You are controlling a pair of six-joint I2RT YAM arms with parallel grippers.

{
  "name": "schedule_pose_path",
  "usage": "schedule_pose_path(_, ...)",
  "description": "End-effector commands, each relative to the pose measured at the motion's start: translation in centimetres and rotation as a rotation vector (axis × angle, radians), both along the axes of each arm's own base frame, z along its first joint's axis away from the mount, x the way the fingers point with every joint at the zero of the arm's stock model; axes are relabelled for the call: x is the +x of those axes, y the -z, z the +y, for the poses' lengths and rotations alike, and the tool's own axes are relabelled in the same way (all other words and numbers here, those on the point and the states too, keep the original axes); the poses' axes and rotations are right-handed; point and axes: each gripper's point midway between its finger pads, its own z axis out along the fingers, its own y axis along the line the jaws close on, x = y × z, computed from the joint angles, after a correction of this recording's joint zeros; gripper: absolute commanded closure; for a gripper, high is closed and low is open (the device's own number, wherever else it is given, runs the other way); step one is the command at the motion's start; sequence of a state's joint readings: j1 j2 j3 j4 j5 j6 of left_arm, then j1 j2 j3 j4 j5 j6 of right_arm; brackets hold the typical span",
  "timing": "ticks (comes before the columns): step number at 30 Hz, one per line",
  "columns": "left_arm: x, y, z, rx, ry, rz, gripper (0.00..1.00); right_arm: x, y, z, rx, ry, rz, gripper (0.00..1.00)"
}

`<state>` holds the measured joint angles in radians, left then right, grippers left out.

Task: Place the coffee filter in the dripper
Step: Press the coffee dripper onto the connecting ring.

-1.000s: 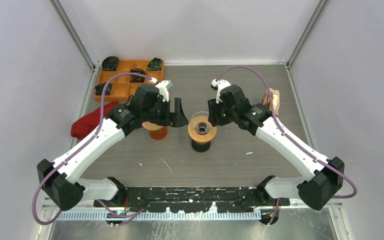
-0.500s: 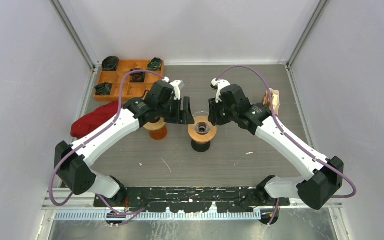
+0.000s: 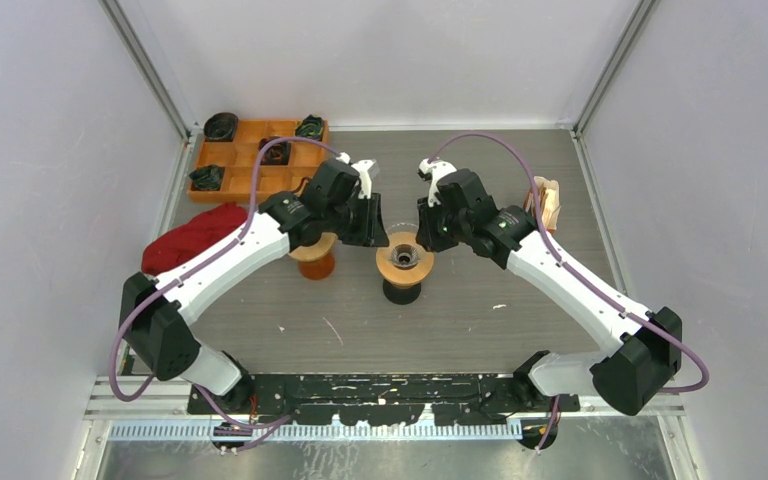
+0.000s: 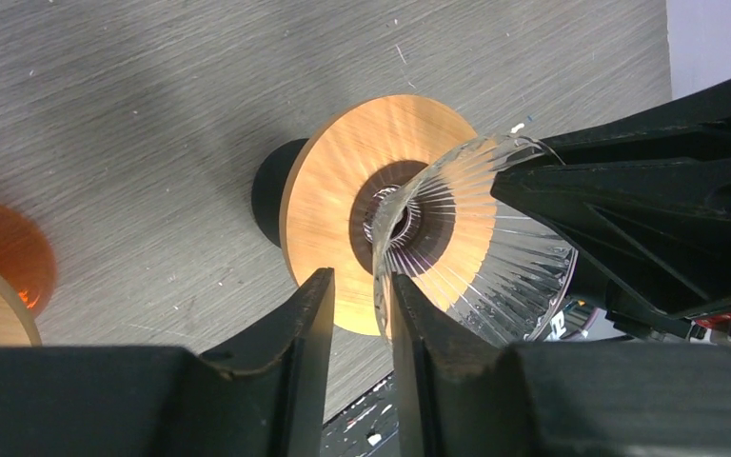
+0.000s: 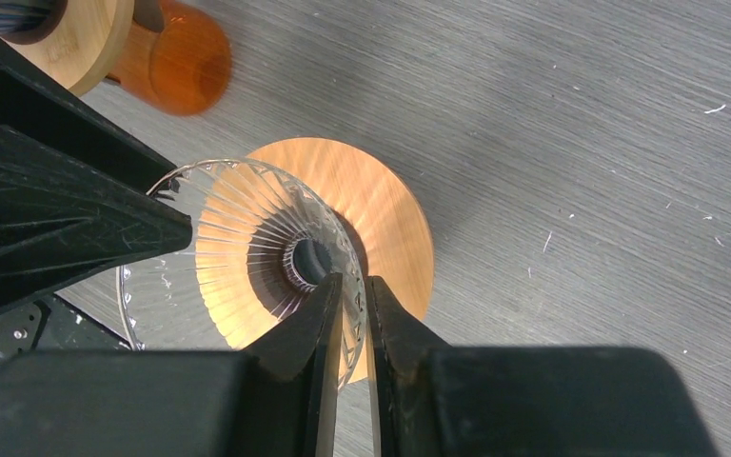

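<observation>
The dripper (image 3: 405, 262) is a clear ribbed glass cone in a wooden ring on a black base, at the table's middle. My right gripper (image 5: 352, 284) is shut on the right side of its glass rim (image 5: 347, 249). My left gripper (image 4: 360, 281) straddles the left side of the dripper's (image 4: 343, 219) rim. The glass lies against one finger and a gap shows to the other. In the top view both grippers, left (image 3: 380, 228) and right (image 3: 422, 225), meet over the cone. A pale coffee filter (image 3: 550, 203) lies by the right wall, untouched.
A second wooden ring on an orange base (image 3: 312, 260) stands just left of the dripper, under my left arm. A red cloth (image 3: 188, 238) lies at the left. An orange tray (image 3: 250, 160) with dark items sits at the back left.
My left arm swung right to the dripper and its jaws narrowed around the glass rim. The right jaws closed on the rim's other side.
</observation>
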<state>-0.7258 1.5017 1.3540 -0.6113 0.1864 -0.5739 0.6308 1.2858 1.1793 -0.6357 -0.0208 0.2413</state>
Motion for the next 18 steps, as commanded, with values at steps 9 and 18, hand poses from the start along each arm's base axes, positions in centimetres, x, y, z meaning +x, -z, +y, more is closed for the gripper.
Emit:
schedule_pose_path(9, 0.3, -1.2, -1.2, -0.004, 0.018, -0.049, 0.78, 0.2, 1.7, -0.7, -0.033, 0.025, 0.012, 0.92)
schedule_pose_path(18, 0.0, -0.6, -1.4, 0.025, 0.026, -0.04, 0.8, -0.8, 5.9, -2.1, -0.118, 0.055, 0.092, 0.96)
